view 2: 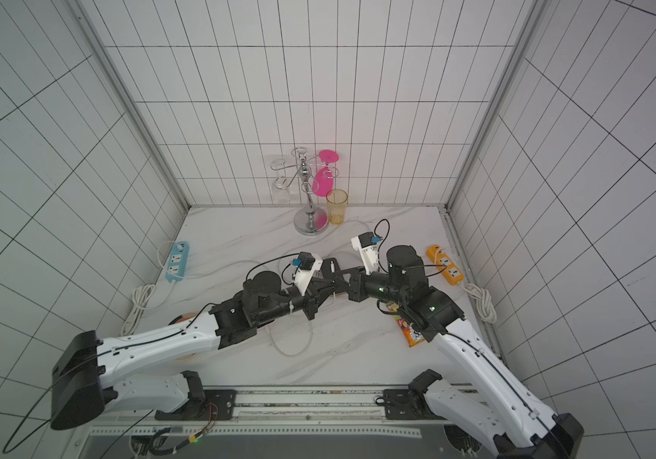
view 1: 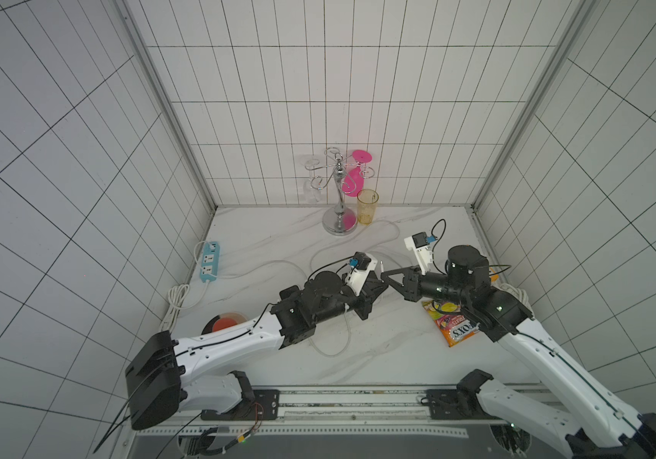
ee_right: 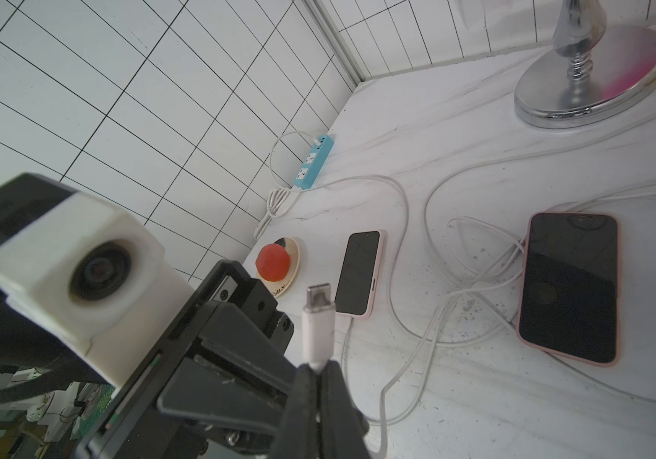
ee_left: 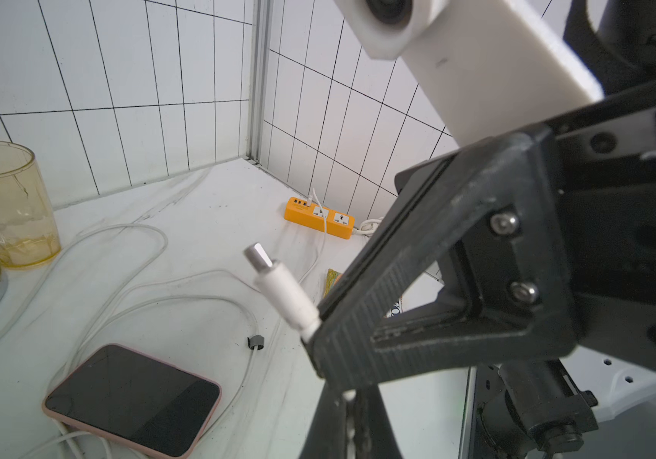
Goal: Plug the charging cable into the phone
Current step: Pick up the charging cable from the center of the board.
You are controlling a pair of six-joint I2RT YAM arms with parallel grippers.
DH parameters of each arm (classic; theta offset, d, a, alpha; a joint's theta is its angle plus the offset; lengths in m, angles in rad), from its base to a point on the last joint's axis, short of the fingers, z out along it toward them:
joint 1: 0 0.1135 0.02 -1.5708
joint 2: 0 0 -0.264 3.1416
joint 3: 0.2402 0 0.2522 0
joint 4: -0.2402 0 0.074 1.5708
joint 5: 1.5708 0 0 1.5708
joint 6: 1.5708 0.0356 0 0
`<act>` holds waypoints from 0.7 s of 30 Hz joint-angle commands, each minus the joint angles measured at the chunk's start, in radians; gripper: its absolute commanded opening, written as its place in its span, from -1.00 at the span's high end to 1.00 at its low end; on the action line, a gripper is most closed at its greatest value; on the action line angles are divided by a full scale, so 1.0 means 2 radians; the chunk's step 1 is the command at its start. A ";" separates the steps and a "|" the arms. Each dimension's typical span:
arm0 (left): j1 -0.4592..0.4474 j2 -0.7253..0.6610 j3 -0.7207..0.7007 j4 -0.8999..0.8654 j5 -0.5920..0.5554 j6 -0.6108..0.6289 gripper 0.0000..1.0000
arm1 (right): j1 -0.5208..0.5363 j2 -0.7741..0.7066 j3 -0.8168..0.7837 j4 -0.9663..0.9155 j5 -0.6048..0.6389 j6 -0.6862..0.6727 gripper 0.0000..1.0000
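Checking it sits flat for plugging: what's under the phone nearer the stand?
A white cable goes under the phone at its edge; the phone lies on the table. The cable's path beneath is covered.

Both arms reach forward from their bases and bend inward, so the grippers meet tip to tip on the near side of the chrome stand (view 1: pixel 340 222), a little to its right. The left arm (view 1: pixel 231 341) lies low, its forearm angling toward the stand. The left gripper (view 1: pixel 381 283) is closed, pinching the charging cable (ee_right: pixel 318 326) just behind the other gripper's hold. The right arm (view 1: pixel 549 365) comes in from the stand's right, its wrist turned inward. The right gripper (view 1: pixel 388 277) is clamped on the same cable directly behind the plug.
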 commanded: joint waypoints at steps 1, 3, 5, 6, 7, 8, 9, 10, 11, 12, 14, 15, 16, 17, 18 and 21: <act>-0.003 -0.006 -0.011 0.014 -0.003 0.001 1.00 | -0.005 -0.008 0.006 0.002 0.009 -0.006 0.60; -0.003 -0.006 -0.011 0.009 -0.012 0.003 1.00 | -0.005 -0.007 0.019 -0.023 0.030 -0.012 0.22; -0.003 -0.004 -0.006 0.000 -0.025 0.005 1.00 | -0.005 -0.002 0.034 -0.054 0.055 -0.015 0.04; -0.003 -0.002 -0.003 -0.005 -0.030 0.007 1.00 | -0.005 0.003 0.042 -0.068 0.066 -0.016 0.01; -0.003 0.001 0.000 -0.010 -0.034 0.009 1.00 | -0.005 0.008 0.049 -0.081 0.071 -0.016 0.00; -0.003 0.003 0.002 -0.012 -0.037 0.010 1.00 | -0.004 0.016 0.056 -0.096 0.078 -0.013 -0.01; -0.003 0.004 0.003 -0.013 -0.040 0.010 1.00 | -0.003 0.022 0.062 -0.106 0.085 -0.008 0.00; -0.003 0.005 0.003 -0.013 -0.044 0.010 1.00 | -0.001 0.026 0.066 -0.113 0.088 -0.005 0.00; -0.003 0.006 0.004 -0.015 -0.049 0.011 1.00 | 0.002 0.030 0.069 -0.116 0.094 -0.002 0.00; -0.003 0.005 0.004 -0.016 -0.053 0.012 1.00 | 0.008 0.031 0.072 -0.119 0.105 0.002 0.02; -0.004 0.008 0.006 -0.023 -0.065 0.012 1.00 | 0.022 0.035 0.078 -0.123 0.131 0.006 0.06; -0.004 0.009 0.008 -0.026 -0.072 0.012 1.00 | 0.031 0.038 0.082 -0.125 0.144 0.007 0.07; -0.004 0.011 0.010 -0.030 -0.076 0.012 1.00 | 0.040 0.041 0.084 -0.126 0.158 0.008 0.08; -0.005 0.012 0.010 -0.032 -0.078 0.012 1.00 | 0.047 0.044 0.086 -0.128 0.168 0.009 0.09; -0.005 0.012 0.011 -0.033 -0.079 0.013 1.00 | 0.055 0.048 0.086 -0.127 0.177 0.012 0.08; -0.007 0.013 0.010 -0.034 -0.081 0.013 1.00 | 0.075 0.056 0.090 -0.120 0.191 0.013 0.09</act>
